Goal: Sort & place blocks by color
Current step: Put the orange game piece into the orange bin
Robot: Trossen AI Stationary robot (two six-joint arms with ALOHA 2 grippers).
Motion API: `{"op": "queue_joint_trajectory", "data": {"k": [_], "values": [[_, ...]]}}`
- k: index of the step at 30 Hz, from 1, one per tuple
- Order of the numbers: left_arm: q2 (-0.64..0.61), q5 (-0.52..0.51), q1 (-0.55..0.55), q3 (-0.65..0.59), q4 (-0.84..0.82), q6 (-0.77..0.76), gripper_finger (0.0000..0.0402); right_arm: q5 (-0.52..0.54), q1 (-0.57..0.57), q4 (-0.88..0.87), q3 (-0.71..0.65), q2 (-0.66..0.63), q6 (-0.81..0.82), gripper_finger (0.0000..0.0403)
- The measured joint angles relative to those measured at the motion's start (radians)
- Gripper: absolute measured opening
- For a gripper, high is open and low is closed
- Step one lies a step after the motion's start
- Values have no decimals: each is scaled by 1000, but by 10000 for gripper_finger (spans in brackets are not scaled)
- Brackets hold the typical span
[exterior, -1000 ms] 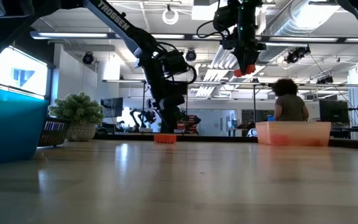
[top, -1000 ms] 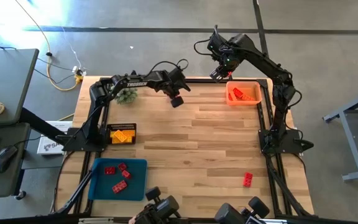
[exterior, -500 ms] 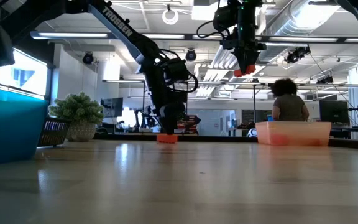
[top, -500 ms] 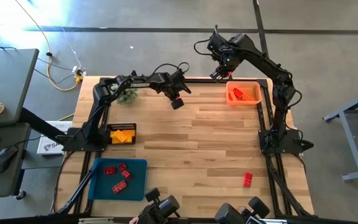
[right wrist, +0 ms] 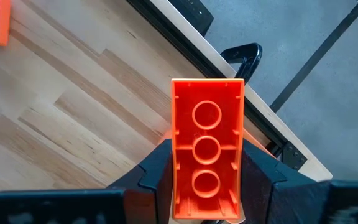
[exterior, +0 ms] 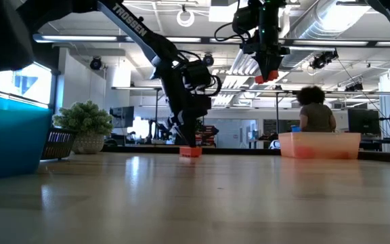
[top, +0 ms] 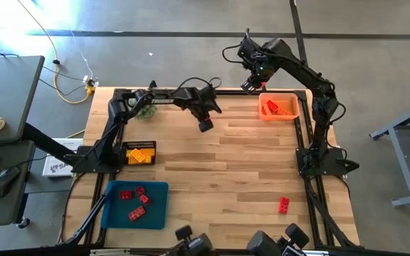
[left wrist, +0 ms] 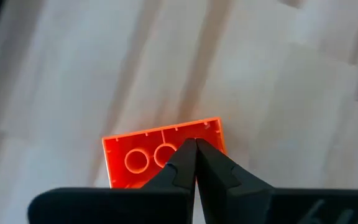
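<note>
Two arms over wooden worktop [top: 248,163]. Left gripper [top: 205,125] reaching well in from the far left corner, low near the far edge, jaws pressed fully closed tip to tip, tips down on the underside of an orange brick [left wrist: 160,154] lying on the wood; whether pinching its wall or only touching, cannot tell. Same brick seen at board level under the gripper [exterior: 191,152]. Right gripper [top: 251,84] held high just beyond the far edge, beside the orange tray [top: 295,107] at the far right corner, jaws clamped on the two long sides of a long orange brick [right wrist: 207,165], hollow underside toward the wrist camera, three round tubes showing. In low view this brick hanging well above the worktop [exterior: 268,74]. Orange tray holding a few red-orange bricks [top: 279,108]. Lone red brick [top: 283,205] on bare wood toward the near right corner. Blue tray [top: 156,212] at the near left corner with several red bricks [top: 134,202]. Dark basket [top: 127,147] at the left edge carrying yellow bricks [top: 139,156]. Green plant ball [top: 145,109] at the far left corner, partly under the left arm. Seated person [exterior: 315,108] in the room beyond the worktop, back turned.
</note>
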Motion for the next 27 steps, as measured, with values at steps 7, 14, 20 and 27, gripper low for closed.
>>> {"op": "queue_joint_trajectory", "data": {"k": [7, 14, 20, 27], "values": [[-3, -91, -75, 0, -16, 8, 0, 0, 0, 0, 0, 0, 0, 114], [-2, -154, -89, 10, -35, 105, 0, -4, 0, 0, 0, 0, 0, 114], [7, -89, -83, 111, -152, 137, 0, -10, 0, 0, 0, 0, 0, 114], [4, -68, -94, 141, -187, 114, 0, -35, 0, 0, 0, 0, 0, 114]]}}
